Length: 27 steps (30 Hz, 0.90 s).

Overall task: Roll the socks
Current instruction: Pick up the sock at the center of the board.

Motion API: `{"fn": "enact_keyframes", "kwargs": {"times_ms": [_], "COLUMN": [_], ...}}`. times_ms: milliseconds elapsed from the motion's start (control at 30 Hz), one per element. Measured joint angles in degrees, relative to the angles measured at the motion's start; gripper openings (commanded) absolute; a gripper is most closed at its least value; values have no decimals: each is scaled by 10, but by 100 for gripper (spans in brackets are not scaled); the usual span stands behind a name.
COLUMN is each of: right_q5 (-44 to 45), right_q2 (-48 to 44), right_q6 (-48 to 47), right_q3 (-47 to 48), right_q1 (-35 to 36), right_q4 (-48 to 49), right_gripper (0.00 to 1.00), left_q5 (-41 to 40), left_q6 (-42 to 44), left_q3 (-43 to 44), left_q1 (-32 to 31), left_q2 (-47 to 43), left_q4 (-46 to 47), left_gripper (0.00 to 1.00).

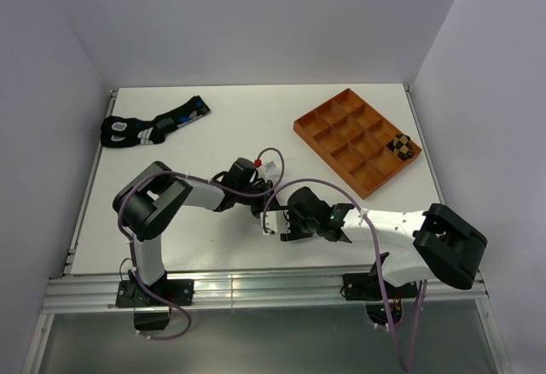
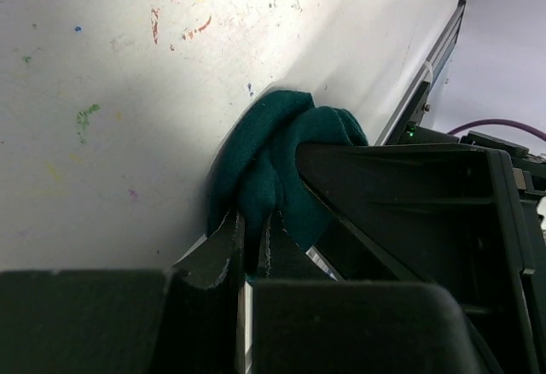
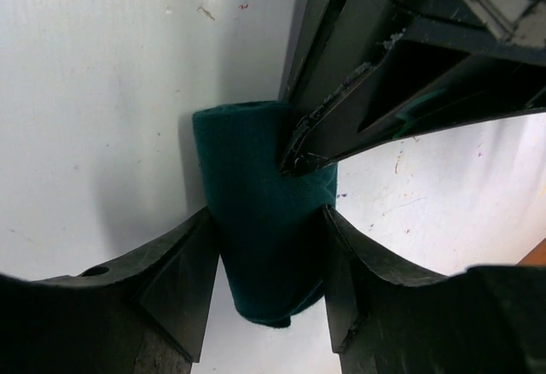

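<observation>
The dark teal-green sock (image 3: 247, 160) is a tight roll on the white table, held between both grippers near the table's middle. My right gripper (image 3: 269, 216) has its jaws pressed on both sides of the roll. My left gripper (image 2: 252, 229) is pinched nearly shut on a fold of the same sock (image 2: 264, 148). In the top view the two grippers meet, the left (image 1: 264, 206) against the right (image 1: 283, 222), and hide the sock. The brown-and-black checkered sock (image 1: 402, 145) lies rolled in a tray compartment.
An orange compartment tray (image 1: 341, 131) stands at the back right. A black sock with blue and white pattern (image 1: 153, 125) lies flat at the back left. The table's near edge rail (image 1: 256, 284) runs by the arms' bases.
</observation>
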Motion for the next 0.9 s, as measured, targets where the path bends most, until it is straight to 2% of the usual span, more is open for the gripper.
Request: {"fn": "enact_keyframes", "kwargs": {"times_ms": [167,200,267,300,467,600,900], "right_q5": [8,9,11,12,14,0,-72], "right_q2": [19,23,31,35,49,60,69], "right_q6": [0,1,3,4,17,30,70], "right_q3": [15,18,24,28,52,71,98], "right_q1": [4,5,6,6,7,7,-25], "right_q4": [-1,-2,-8,-12,-39,-58,-52], "right_gripper": [48,42,35,24,7,1,0], "left_q5": [16,19,25,28,35,28,-17], "left_q6": [0,-1,-5,-7,-31,-63,-113], "left_q3": [3,3,2,0,-23,-52,-121], "left_q1": [6,7,10,10,18,21,45], "left_q2": [5,5,7,7,7,-7,-96], "left_q4": [-5,-5,-2,2,40,75,90], "left_gripper": [0,1,4,6,13,20,21]}}
